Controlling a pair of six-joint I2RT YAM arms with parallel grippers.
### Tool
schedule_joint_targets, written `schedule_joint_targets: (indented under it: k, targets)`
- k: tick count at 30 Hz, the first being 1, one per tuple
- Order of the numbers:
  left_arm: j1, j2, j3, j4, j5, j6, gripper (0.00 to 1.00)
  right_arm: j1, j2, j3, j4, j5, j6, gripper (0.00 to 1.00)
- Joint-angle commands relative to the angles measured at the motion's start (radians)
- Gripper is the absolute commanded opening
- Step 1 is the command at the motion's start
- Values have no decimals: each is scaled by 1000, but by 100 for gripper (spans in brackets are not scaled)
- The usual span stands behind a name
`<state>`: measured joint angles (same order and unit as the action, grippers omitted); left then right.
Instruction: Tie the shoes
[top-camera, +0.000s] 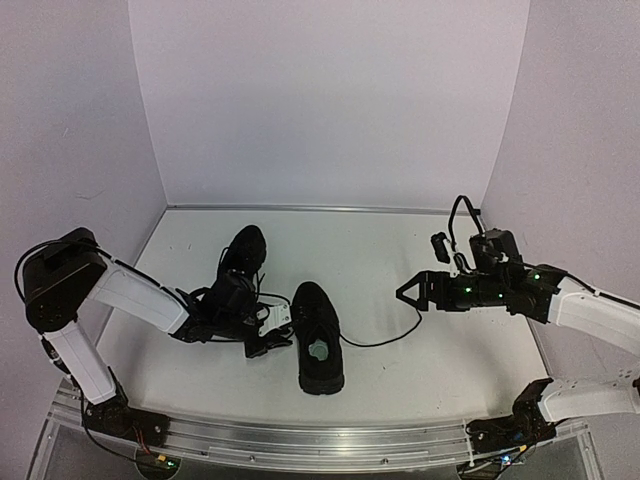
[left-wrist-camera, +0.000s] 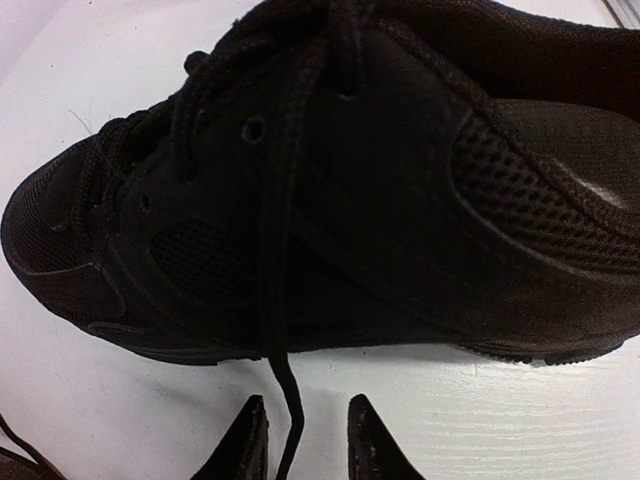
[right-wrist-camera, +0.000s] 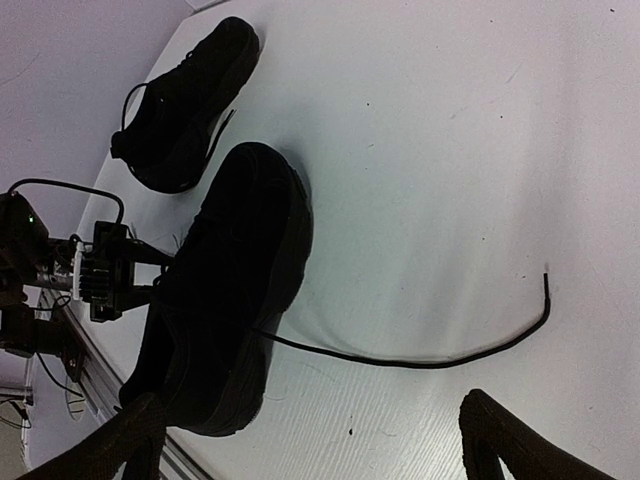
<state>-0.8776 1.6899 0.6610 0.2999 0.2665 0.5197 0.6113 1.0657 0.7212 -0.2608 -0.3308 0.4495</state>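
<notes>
Two black shoes lie on the white table: one (top-camera: 243, 262) toward the back left, the other (top-camera: 318, 335) in the middle with a pale patch inside its opening. My left gripper (top-camera: 270, 340) sits low at the middle shoe's left side. In the left wrist view that shoe (left-wrist-camera: 400, 190) fills the frame. A thin black lace (left-wrist-camera: 290, 420) hangs from it between the fingertips of the left gripper (left-wrist-camera: 306, 400), whose jaws stand narrowly apart without pinching it. The other lace (right-wrist-camera: 420, 362) trails right across the table. My right gripper (right-wrist-camera: 310, 400) hovers wide open above it, holding nothing.
Pale walls (top-camera: 330, 100) close the table at the back and both sides. An aluminium rail (top-camera: 320, 440) runs along the near edge by the arm bases. A black cable loops over the right wrist (top-camera: 462, 215).
</notes>
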Motion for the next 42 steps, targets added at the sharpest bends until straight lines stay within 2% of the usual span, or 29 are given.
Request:
schedule_joint_targets:
  k: [1, 15, 22, 28, 32, 42]
  targets:
    - [0, 13, 45, 61, 9, -5, 23, -2, -5, -9, 30, -5, 7, 98]
    - [0, 30, 57, 66, -14, -17, 12, -3, -9, -18, 29, 1, 12, 98]
    - [1, -101, 16, 31, -48, -66, 1, -2, 9, -22, 23, -11, 18, 98]
    - [-29, -200, 33, -56, -75, -78, 0, -2, 68, -22, 3, -32, 17, 97]
    - [-40, -230, 46, -78, -64, -95, 0, -2, 93, -19, -13, -12, 22, 93]
    - [-89, -234, 65, -39, -46, -130, 0, -2, 211, -20, -96, 97, 89, 69]
